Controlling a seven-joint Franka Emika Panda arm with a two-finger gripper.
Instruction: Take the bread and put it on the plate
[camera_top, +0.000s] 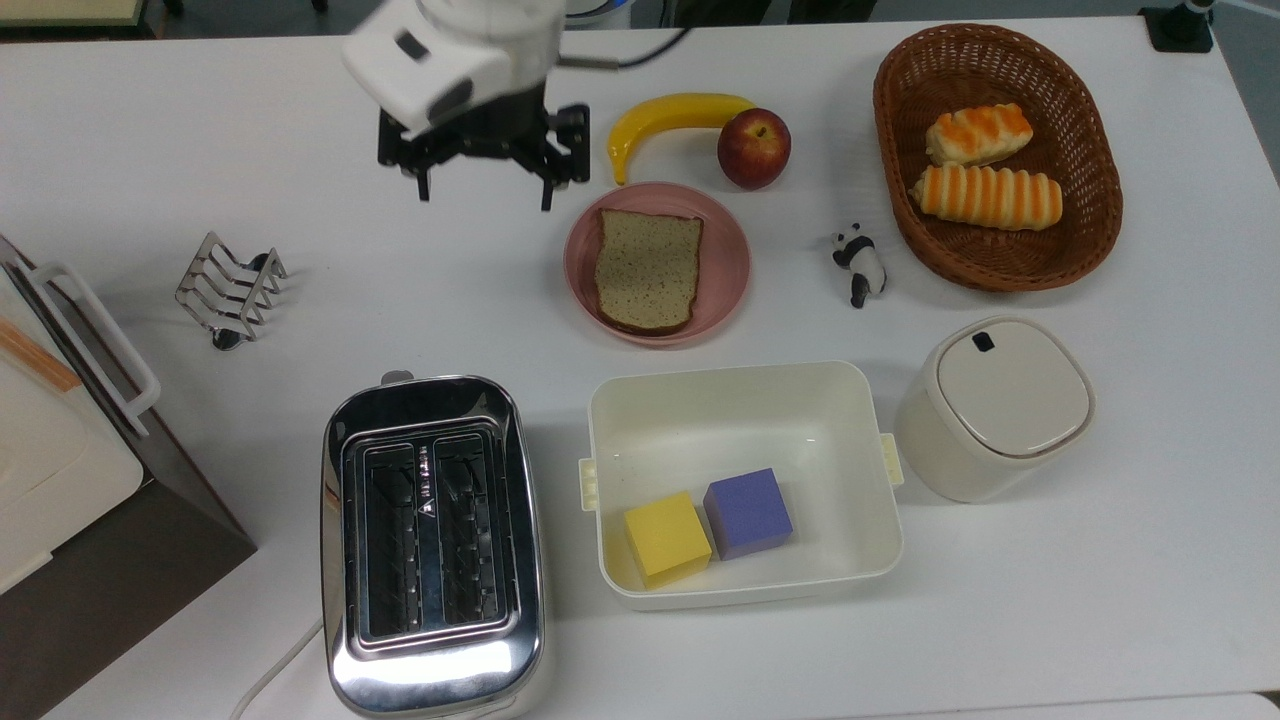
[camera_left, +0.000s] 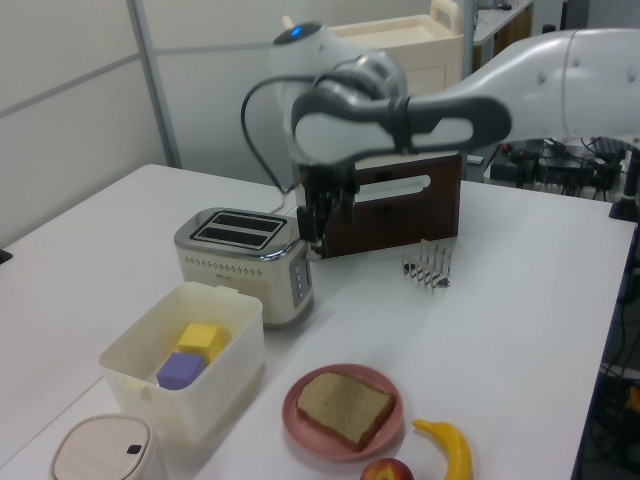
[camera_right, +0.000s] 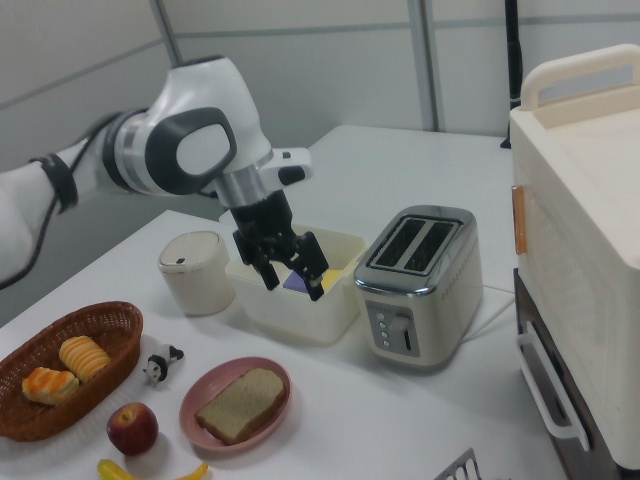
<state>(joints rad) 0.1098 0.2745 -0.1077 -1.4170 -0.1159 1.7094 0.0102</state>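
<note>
glossy metal toaster (camera_top: 432, 545), woven wicker basket (camera_top: 1090, 215).

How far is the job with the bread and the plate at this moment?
It looks done: the bread lies flat on the pink plate, inside its rim. Nothing is in hand: the gripper is open and empty, raised above the bare table at the top view's left of the plate. No step appears to be left, except perhaps parking the arm.
</note>
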